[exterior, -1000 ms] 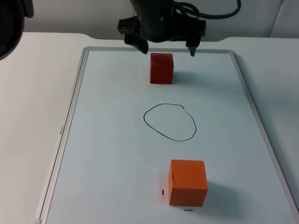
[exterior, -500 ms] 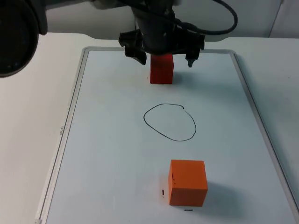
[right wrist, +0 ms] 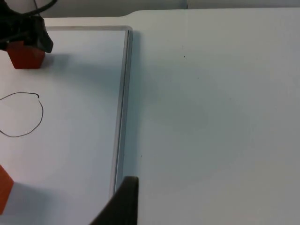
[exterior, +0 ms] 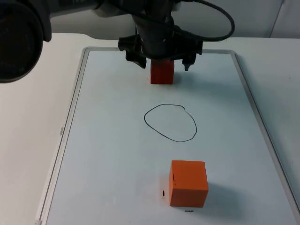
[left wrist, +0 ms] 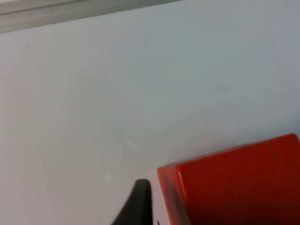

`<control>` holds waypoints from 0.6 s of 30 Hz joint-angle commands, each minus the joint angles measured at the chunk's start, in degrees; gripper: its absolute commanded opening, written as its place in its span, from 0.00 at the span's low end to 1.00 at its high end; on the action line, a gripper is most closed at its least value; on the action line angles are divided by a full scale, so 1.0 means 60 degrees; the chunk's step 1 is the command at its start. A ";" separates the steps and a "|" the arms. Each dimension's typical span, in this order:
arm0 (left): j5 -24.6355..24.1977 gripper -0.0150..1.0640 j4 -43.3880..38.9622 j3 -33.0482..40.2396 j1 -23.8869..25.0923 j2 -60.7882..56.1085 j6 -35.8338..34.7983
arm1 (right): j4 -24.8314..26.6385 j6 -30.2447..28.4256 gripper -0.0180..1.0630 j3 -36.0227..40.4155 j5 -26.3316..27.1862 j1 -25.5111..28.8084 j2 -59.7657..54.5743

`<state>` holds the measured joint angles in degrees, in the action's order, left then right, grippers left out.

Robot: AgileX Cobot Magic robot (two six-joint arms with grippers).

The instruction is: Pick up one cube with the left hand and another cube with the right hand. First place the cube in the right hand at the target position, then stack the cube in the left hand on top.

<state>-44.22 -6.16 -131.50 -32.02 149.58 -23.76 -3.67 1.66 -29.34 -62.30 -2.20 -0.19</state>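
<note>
From above, my left gripper [exterior: 163, 62] hangs over the red cube [exterior: 162, 72] at the far end of the whiteboard [exterior: 112, 154], fingers apart on both sides to grasp it. Between it and the orange cube [exterior: 188, 183] lies the drawn circle [exterior: 170, 122].

At my left wrist, one fingertip [left wrist: 138, 204] stands just beside the red cube.

My right arm waits off the board; its gripper is apart.

Glossy black left arm [exterior: 93, 7]; wide-set black jaws (tapered, pointed tips)
</note>
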 commanded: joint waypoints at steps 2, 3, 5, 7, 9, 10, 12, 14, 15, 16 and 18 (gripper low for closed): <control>0.0076 0.58 -0.0072 -0.0092 -0.0061 -0.0004 -0.0129 | 0.0008 -0.0009 0.98 0.0035 0.0089 0.0066 0.0031; 0.0099 0.52 -0.0072 -0.0092 -0.0061 -0.0004 -0.0129 | 0.0008 -0.0009 0.98 0.0035 0.0089 0.0066 0.0031; 0.0129 0.25 -0.0072 -0.0092 -0.0061 -0.0027 -0.0129 | 0.0008 -0.0009 0.98 0.0035 0.0089 0.0066 0.0031; -0.0020 0.15 -0.0072 -0.0092 -0.0061 -0.0067 -0.0129 | 0.0008 -0.0009 0.98 0.0035 0.0089 0.0066 0.0031; -0.0273 0.07 -0.0073 -0.0092 -0.0061 -0.0247 -0.0129 | 0.0008 -0.0009 0.98 0.0035 0.0089 0.0066 0.0031; -0.0421 0.06 -0.0073 -0.0092 -0.0061 -0.0383 -0.0104 | 0.0008 -0.0009 0.98 0.0035 0.0089 0.0066 0.0031; -0.0536 0.06 -0.0073 -0.0110 -0.0061 -0.0572 -0.0104 | 0.0008 -0.0009 0.98 0.0035 0.0089 0.0066 0.0031; -0.0865 0.06 -0.0093 -0.0242 -0.0061 -0.1054 0.0031 | 0.0008 -0.0009 0.98 0.0035 0.0089 0.0066 0.0031; -0.1102 0.06 -0.0049 -0.0328 -0.0061 -0.1272 0.0413 | 0.0008 -0.0009 0.98 0.0035 0.0089 0.0066 0.0031; -0.1382 0.06 0.0015 -0.0456 -0.0061 -0.1553 0.0812 | 0.0008 -0.0009 0.98 0.0035 0.0089 0.0066 0.0031; -0.1764 0.06 0.0117 -0.0580 -0.0061 -0.1844 0.1204 | 0.0008 -0.0009 0.98 0.0035 0.0089 0.0066 0.0031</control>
<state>-54.00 -5.86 -134.13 -32.02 140.41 -17.95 -3.67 1.66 -29.34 -62.30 -2.20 -0.19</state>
